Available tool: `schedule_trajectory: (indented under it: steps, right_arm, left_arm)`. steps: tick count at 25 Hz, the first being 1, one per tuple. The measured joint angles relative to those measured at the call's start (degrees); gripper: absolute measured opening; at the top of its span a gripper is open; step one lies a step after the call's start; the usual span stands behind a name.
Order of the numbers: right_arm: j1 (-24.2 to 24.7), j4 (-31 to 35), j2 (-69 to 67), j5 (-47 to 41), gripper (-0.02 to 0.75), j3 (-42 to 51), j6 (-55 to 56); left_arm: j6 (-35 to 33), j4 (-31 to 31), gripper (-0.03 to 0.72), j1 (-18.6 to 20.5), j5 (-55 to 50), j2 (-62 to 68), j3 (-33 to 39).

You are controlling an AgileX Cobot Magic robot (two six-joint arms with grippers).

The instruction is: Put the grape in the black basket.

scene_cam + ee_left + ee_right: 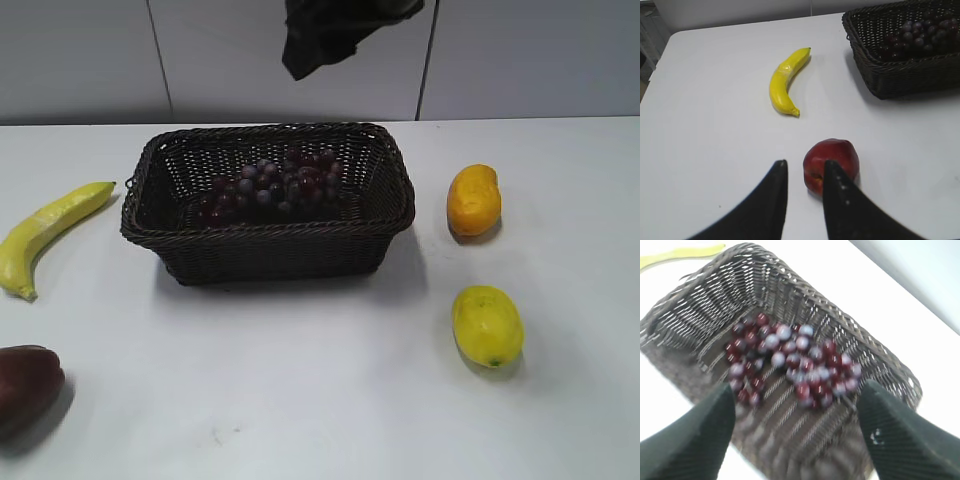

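Note:
The grape [272, 186], a bunch of dark red and purple grapes, lies inside the black basket [265, 250] at the middle back of the table. It also shows in the right wrist view [790, 365] and in the left wrist view [920, 35]. My right gripper [797, 402] is open and empty, high above the basket [700, 305]; in the exterior view it is the dark shape [335, 35] at the top edge. My left gripper [805, 167] is open and empty, high over the table beside a dark red fruit [832, 162]. The basket also shows in the left wrist view [905, 75].
A banana [50, 235] lies left of the basket. An orange-yellow fruit [473, 200] and a yellow fruit [488, 325] lie to the right. The dark maroon fruit [25, 385] sits at the front left corner.

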State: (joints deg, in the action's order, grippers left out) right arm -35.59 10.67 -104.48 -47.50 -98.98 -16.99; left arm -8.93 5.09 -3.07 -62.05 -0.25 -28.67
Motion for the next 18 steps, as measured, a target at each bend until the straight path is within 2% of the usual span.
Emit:
schedule_trajectory:
  steps: [4,9,14,18]
  right_arm:
    - [0.00,-2.03,6.86,-9.77,0.568,-0.05,1.96]
    - [0.00,-8.31,13.04,-20.47,0.560,-0.05,9.72]
    - [0.00,-13.47,18.34,-21.50,0.554,4.40,14.48]
    - [0.00,-13.90,24.53,-21.62,0.554,14.64,16.64]
  left_arm:
    - [0.00,0.00,0.228,0.00,0.00,0.00,0.00]
    - [0.00,0.00,0.228,0.00,0.00,0.00,0.00]
    - [0.00,0.00,0.228,0.00,0.00,0.00,0.00]
    - [0.00,0.00,0.228,0.00,0.00,0.00,0.00]
